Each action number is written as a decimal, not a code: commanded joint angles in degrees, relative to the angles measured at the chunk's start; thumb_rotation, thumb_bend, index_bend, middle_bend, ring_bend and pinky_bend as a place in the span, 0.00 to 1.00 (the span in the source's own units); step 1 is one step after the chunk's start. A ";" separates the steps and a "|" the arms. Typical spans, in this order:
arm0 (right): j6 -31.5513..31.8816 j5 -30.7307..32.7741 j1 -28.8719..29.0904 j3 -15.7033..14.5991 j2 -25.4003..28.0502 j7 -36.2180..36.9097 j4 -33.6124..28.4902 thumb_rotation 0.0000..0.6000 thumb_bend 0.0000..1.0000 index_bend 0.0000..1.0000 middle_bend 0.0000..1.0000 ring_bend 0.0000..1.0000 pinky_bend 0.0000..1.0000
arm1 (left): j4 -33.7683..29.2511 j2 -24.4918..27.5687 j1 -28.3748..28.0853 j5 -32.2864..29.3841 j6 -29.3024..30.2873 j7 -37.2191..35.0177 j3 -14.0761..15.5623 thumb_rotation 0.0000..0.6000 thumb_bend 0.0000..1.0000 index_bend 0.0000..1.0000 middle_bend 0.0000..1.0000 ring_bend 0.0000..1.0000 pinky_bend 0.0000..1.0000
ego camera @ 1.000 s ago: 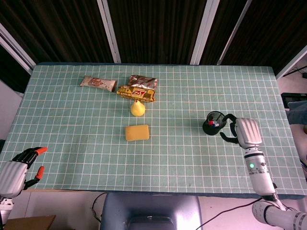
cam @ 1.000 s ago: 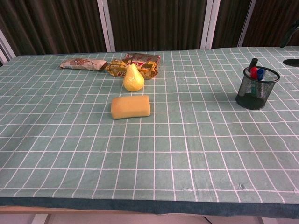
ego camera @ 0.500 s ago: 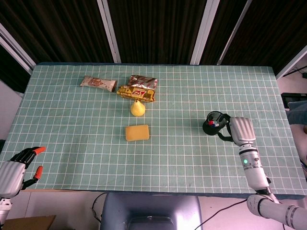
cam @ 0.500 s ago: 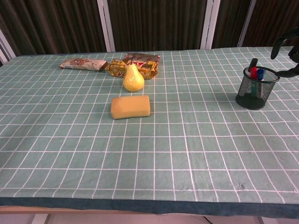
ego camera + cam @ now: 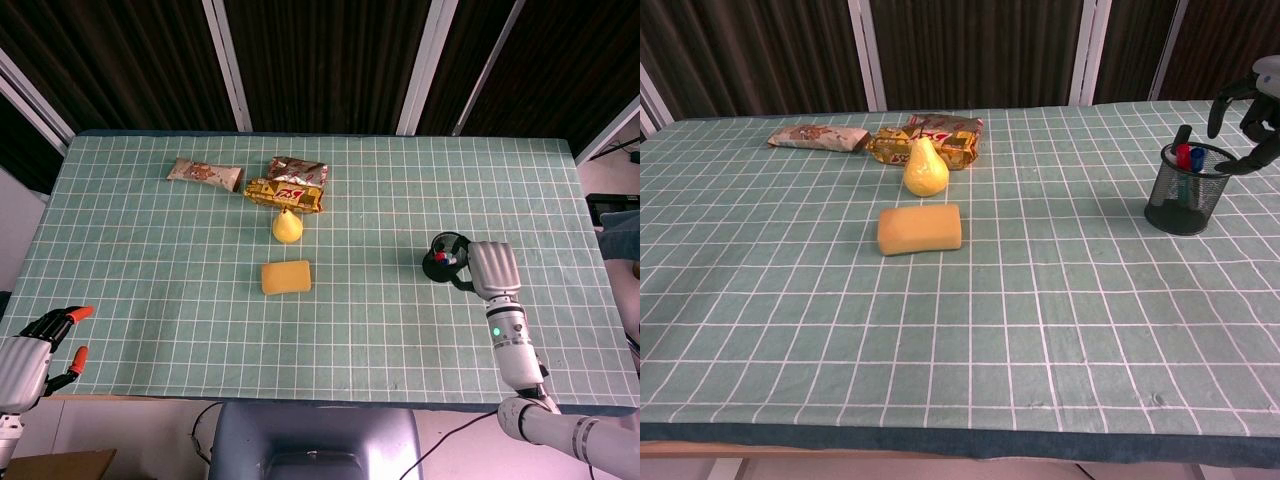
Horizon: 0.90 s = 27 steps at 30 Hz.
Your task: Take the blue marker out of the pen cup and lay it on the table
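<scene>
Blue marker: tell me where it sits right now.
The blue marker stands in the pen cup at the table's right side in the chest view, beside a red marker, with the right hand just beyond the cup.

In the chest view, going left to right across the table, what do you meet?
Brown snack wrapper → yellow sponge → mesh pen cup holding the blue marker → right hand at the far right edge.

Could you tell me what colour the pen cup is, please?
Black wire mesh pen cup; the chest view shows it best.
</scene>
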 commanded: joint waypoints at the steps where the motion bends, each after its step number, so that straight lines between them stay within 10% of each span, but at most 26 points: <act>1: 0.06 0.14 0.19 -0.01 -0.25 -0.08 0.24 1.00 0.38 0.59 1.00 1.00 1.00 | 0.02 0.01 0.10 -0.02 0.14 -0.09 0.01 1.00 0.48 0.23 0.23 0.22 0.39; 27: -0.08 -0.23 1.86 -0.45 -3.57 0.94 4.39 1.00 0.42 0.61 1.00 1.00 1.00 | 0.18 0.31 0.52 -0.56 0.78 -1.80 -0.31 1.00 0.48 0.23 0.23 0.22 0.39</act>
